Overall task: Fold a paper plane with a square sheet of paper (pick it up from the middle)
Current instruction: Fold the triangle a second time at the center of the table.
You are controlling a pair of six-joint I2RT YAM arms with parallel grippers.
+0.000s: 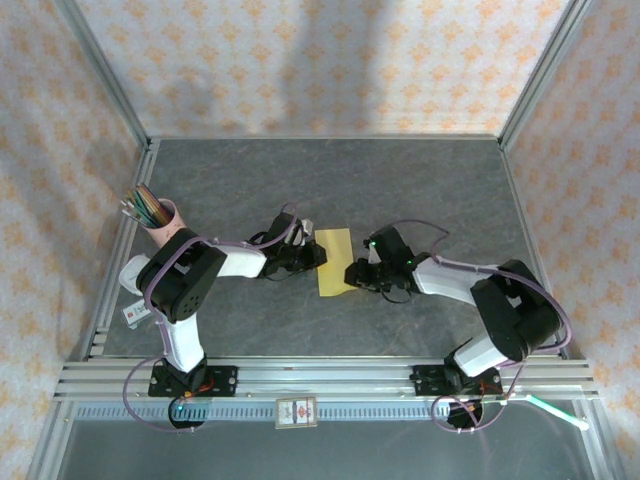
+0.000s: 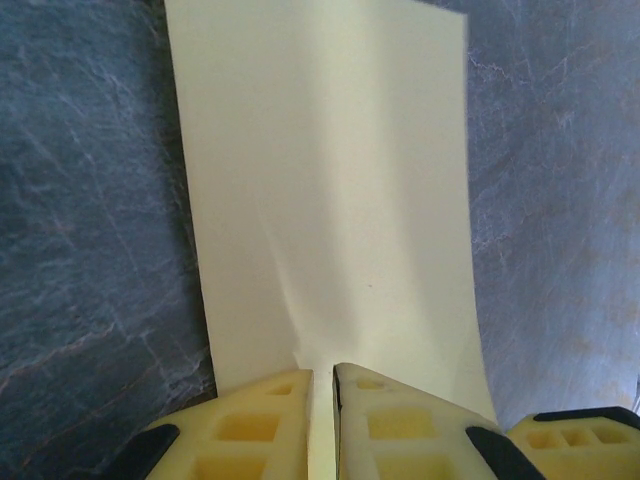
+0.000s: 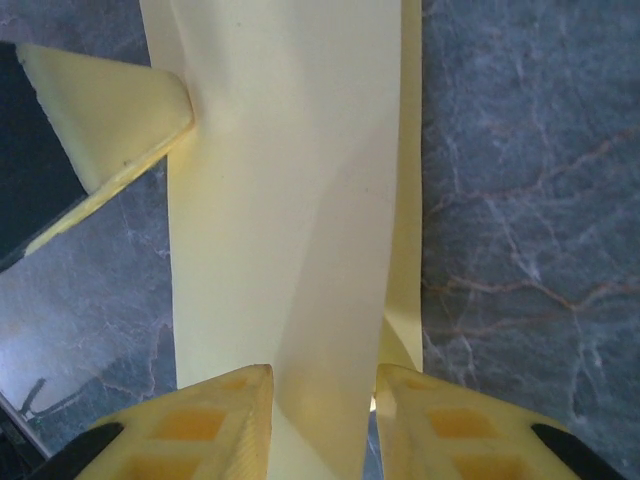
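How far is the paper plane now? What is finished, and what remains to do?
Done: the sheet looks folded once into a narrow rectangle; two layers show along its edge in the right wrist view. In hand: the left gripper pinches one edge, and the sheet runs between the spread fingers of the right gripper. Left: no pointed nose and no wings show yet.

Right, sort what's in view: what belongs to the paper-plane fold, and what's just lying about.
For the job:
square sheet of paper
left gripper, shut on the paper's edge
right gripper, paper between its fingers

Lying about:
pink cup of coloured sticks
small tag by the left arm
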